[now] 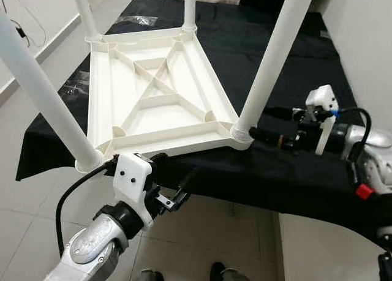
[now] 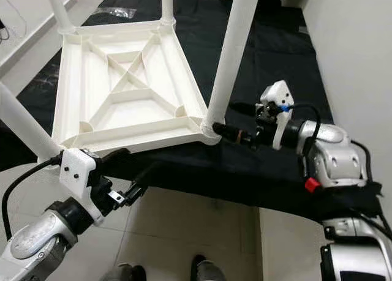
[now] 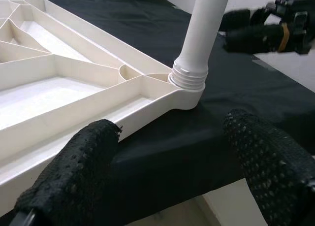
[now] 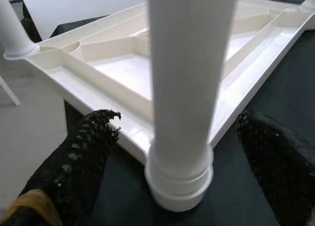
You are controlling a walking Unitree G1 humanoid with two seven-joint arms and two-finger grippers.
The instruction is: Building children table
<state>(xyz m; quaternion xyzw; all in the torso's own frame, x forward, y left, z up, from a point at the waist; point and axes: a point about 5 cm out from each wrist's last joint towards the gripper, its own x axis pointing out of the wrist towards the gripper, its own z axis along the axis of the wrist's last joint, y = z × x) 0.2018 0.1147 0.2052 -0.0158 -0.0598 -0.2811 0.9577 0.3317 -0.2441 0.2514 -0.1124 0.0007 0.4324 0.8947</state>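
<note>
While the children's tabletop (image 1: 153,97) lies upside down on the black-clothed desk (image 1: 294,171), ribs up, all four white legs stand in its corner sockets. The near-right leg (image 1: 269,67) is the one I'm working: my right claw (image 1: 260,133) is just short of it, fingers apart, not yet around it. In the right wrist view the leg rises dead centre beyond my right claw's fingers (image 4: 78,162), not touching either. Threads still show above the socket, so I judge this leg isn't fully seated.

My left claw (image 1: 168,171) hangs just off the desk's front edge, below the tabletop's near rim, fingers spread and empty. The near-left leg (image 1: 49,103) is just beside it on the outer side; the right-hand socket lies ahead of it across the cloth.

Step in hand, as I read it: tightening the last leg. Next move calls for closing the right claw on the leg low down, then twisting it home until the exposed threads vanish. Left claw should probably pin the rim so the top doesn't spin on the cloth. Risk: smooth tube, slippery grip.

A person's shoes (image 1: 184,273) stand on the tiled floor (image 1: 202,232) below the desk edge.
</note>
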